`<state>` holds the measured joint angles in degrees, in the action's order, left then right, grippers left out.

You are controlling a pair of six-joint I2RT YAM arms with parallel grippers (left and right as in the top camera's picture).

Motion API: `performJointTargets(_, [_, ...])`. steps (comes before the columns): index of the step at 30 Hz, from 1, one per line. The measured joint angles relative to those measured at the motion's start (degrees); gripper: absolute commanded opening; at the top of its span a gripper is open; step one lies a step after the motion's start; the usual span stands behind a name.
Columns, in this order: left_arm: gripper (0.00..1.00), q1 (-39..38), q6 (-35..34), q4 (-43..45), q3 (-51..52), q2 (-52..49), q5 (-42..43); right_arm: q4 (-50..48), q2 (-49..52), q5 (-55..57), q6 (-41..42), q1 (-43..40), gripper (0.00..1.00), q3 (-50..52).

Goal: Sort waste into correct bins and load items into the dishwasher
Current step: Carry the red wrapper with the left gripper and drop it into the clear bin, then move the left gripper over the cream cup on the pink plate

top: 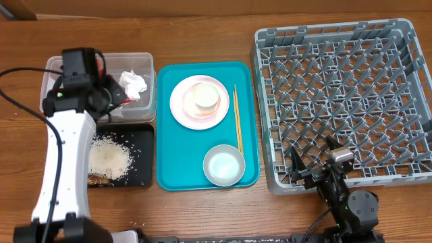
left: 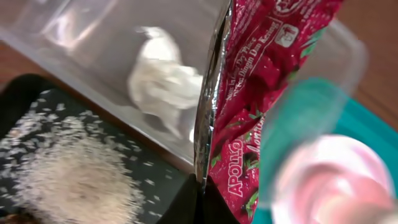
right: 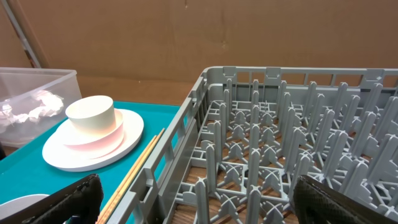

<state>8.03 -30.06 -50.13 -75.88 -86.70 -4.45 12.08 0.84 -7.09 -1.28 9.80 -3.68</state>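
Note:
My left gripper [left: 202, 199] is shut on a red shiny snack wrapper [left: 261, 93] and holds it over the clear tub [left: 74, 37], which holds a crumpled white napkin [left: 161, 81]. In the overhead view the left gripper [top: 108, 98] hangs over the tub's [top: 150, 88] front part, next to the napkin [top: 133, 83]. Loose rice [top: 109, 158] lies in the black tray [top: 143, 152]. A pink plate [top: 182, 108] carries a stacked bowl [top: 206, 99]; chopsticks [top: 237, 118] and a pale bowl [top: 224, 165] lie nearby. My right gripper [top: 316, 162] is open and empty at the grey dish rack's [top: 344, 94] front left corner.
The plate, bowls and chopsticks sit on a teal serving tray [top: 169, 169] between the bins and the rack. The rack's pegs [right: 261, 143] stand right in front of my right gripper [right: 199, 205]. Brownish scraps [top: 100, 179] lie at the black tray's front.

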Motion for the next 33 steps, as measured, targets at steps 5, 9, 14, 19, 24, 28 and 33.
performJointTargets(5, [0.04, 2.64, -0.02, 2.14, 0.00, -6.58, -3.56, 0.02, 0.00, 0.02, 0.00, 0.00, 1.00, 0.00])
performJointTargets(9, [0.40, 4.02, -0.02, 5.49, 0.00, -9.55, -4.66, 0.00, 0.00, 0.00, 0.00, -0.02, 1.00, 0.00])
performJointTargets(14, [0.73, 4.50, -0.24, 7.32, -0.02, -9.66, -4.90, 0.00, 0.00, 0.02, -0.02, 0.00, 1.00, 0.00])
performJointTargets(19, [0.65, 4.50, -0.20, 3.17, -2.34, -9.51, -3.10, 0.04, 0.00, 0.00, -0.02, 0.00, 1.00, 0.00])
performJointTargets(24, [0.43, 4.00, 0.50, -3.96, -6.82, -6.25, 7.91, 0.00, 0.00, 0.00, -0.02, 0.00, 1.00, 0.00])
performJointTargets(28, [0.24, 1.81, 2.34, -7.98, -8.00, -1.29, 19.54, 0.00, 0.00, 0.02, 0.00, 0.00, 1.00, 0.00])
performJointTargets(33, [0.04, -2.08, 3.72, -15.30, -8.28, 0.44, 30.82, 0.04, 0.00, 0.02, 0.00, 0.00, 1.00, 0.00])
